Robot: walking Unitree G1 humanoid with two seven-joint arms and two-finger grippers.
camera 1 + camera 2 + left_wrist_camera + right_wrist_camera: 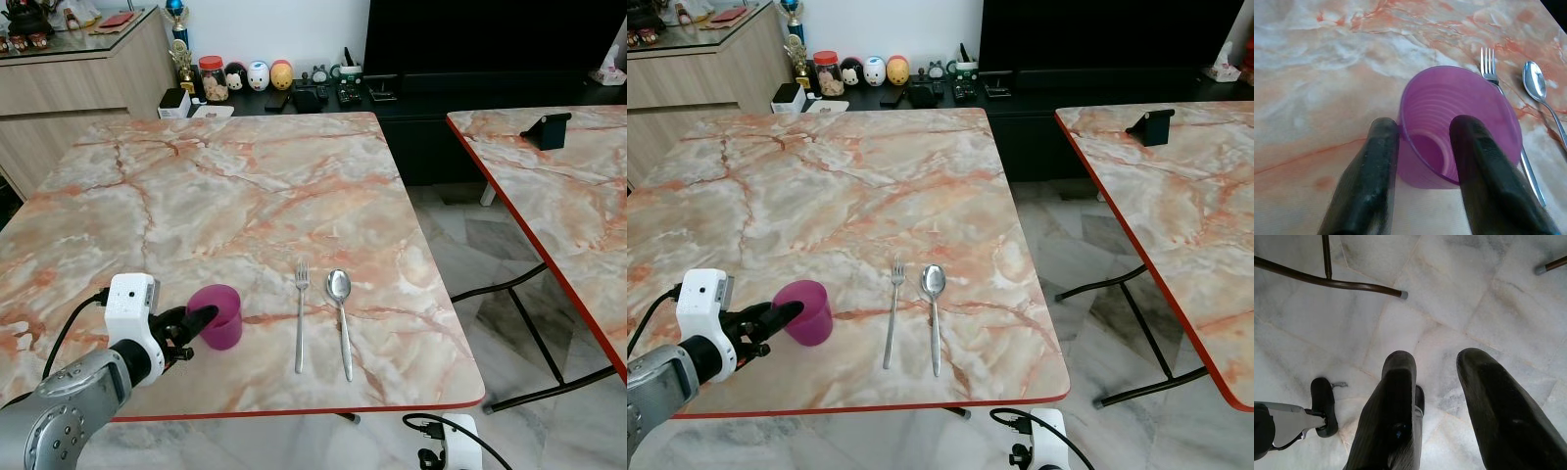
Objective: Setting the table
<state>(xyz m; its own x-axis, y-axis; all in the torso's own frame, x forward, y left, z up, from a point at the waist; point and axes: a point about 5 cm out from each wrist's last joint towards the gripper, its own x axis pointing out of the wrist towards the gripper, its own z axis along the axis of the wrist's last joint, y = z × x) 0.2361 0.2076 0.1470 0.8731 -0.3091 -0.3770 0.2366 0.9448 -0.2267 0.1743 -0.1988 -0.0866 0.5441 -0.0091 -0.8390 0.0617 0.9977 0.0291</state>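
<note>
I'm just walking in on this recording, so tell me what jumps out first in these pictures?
The purple cup stands near the front edge of the marble-patterned table, with the left gripper open around its rim, one of the jaws inside and one outside. Just to the cup's right lie a fork and a spoon, side by side. The right gripper hangs open over the tiled floor.

We see open marble table (pixel 225 186) stretching beyond the purple cup (pixel 217 315), which sits between the left gripper's (pixel 1422 147) fingers. To its right, a fork (pixel 301 318) and spoon (pixel 341 313) lie side by side, narrowing passage there.
</note>
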